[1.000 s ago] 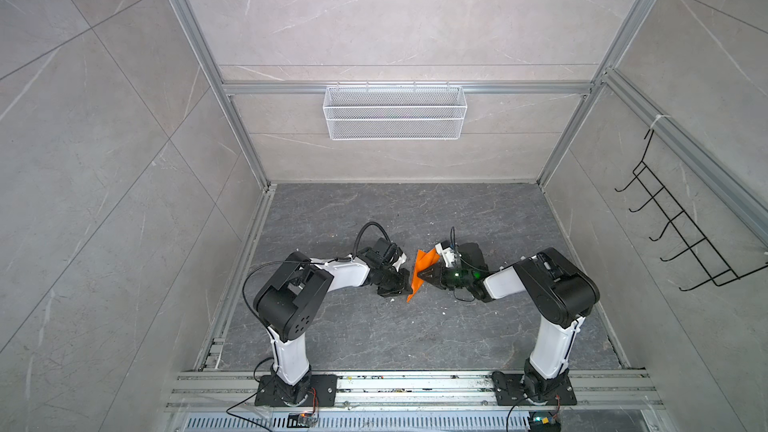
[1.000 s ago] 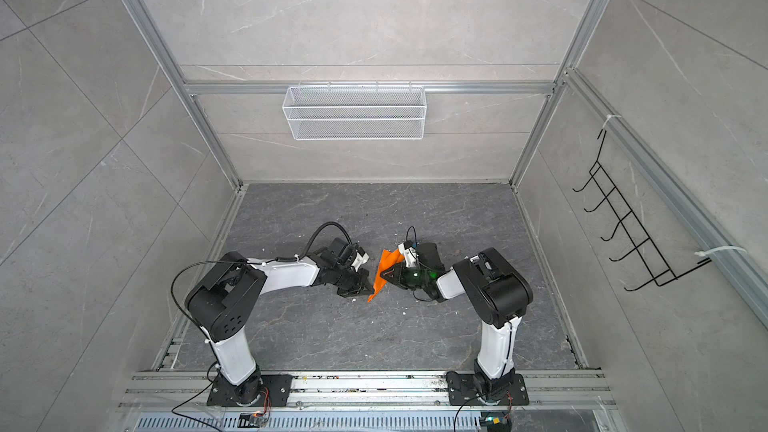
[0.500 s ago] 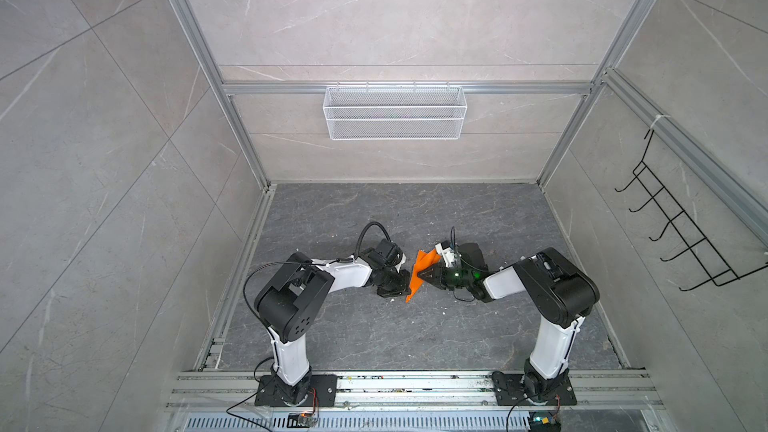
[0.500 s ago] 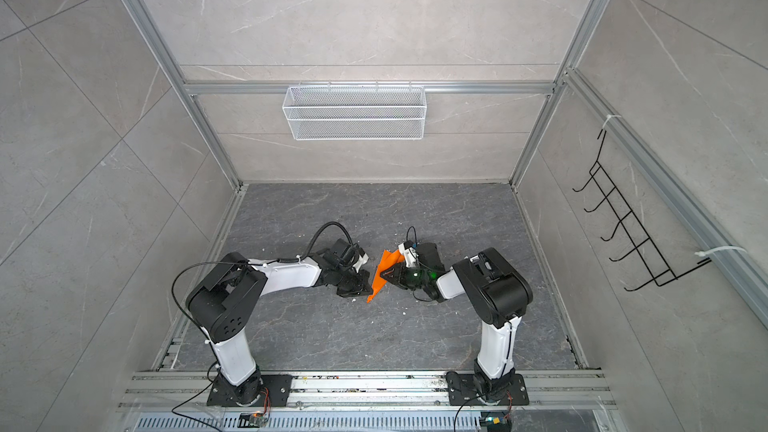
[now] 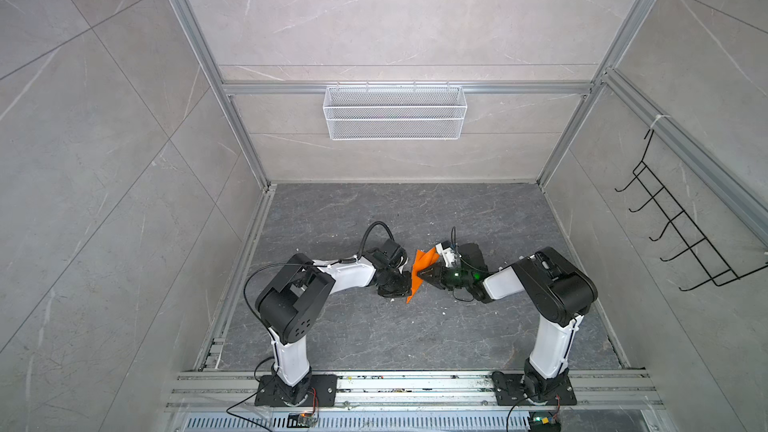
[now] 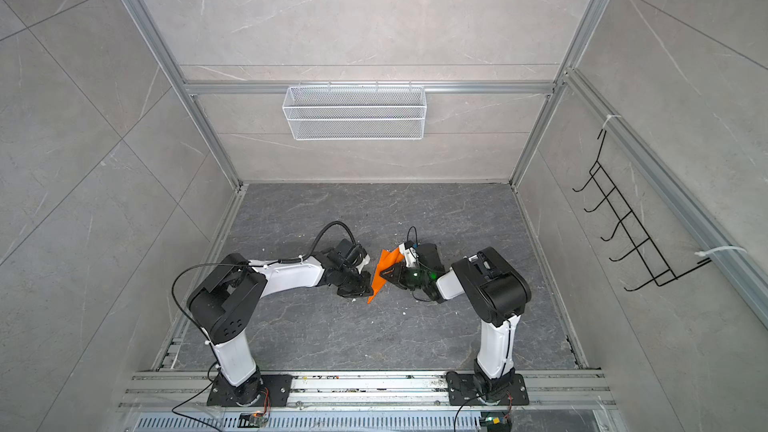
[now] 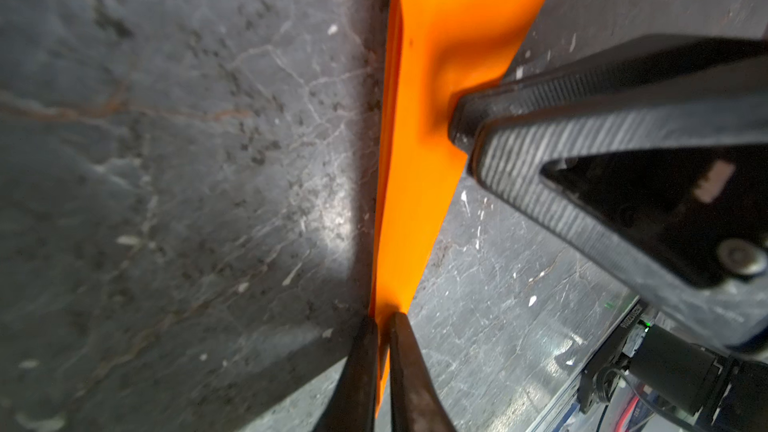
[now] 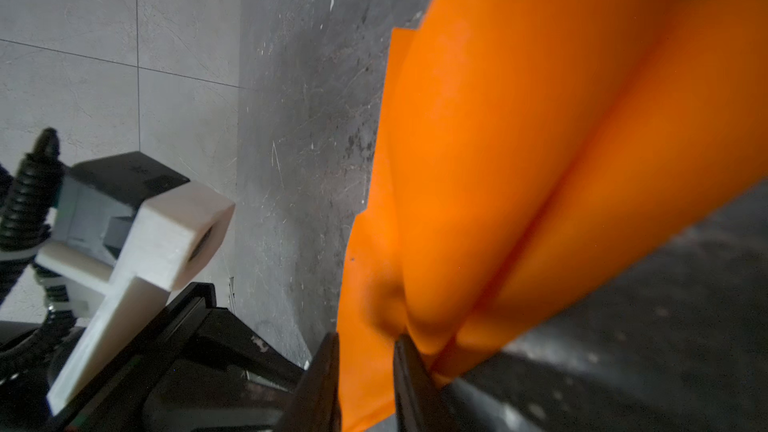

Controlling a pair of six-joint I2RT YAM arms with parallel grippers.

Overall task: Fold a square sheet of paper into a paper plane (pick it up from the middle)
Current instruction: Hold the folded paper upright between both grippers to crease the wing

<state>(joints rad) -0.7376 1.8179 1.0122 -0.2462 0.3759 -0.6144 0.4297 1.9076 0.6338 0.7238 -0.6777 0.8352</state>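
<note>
I am holding the paper plane (image 5: 420, 268) on edge at mid-surface (image 5: 374, 334). Right jaws are clamping its folds; left jaws are sitting narrow around its edge, grip indeterminate.

The paper plane (image 5: 422, 261) sits between the left hand (image 5: 405, 287) and right hand (image 5: 419, 281), touching both.

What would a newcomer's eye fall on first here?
The bright orange folded paper, at the centre of the floor, pinched between the left claw and the right claw. Next, the white mesh basket on the back wall and the black hook rack on the right wall.
</note>
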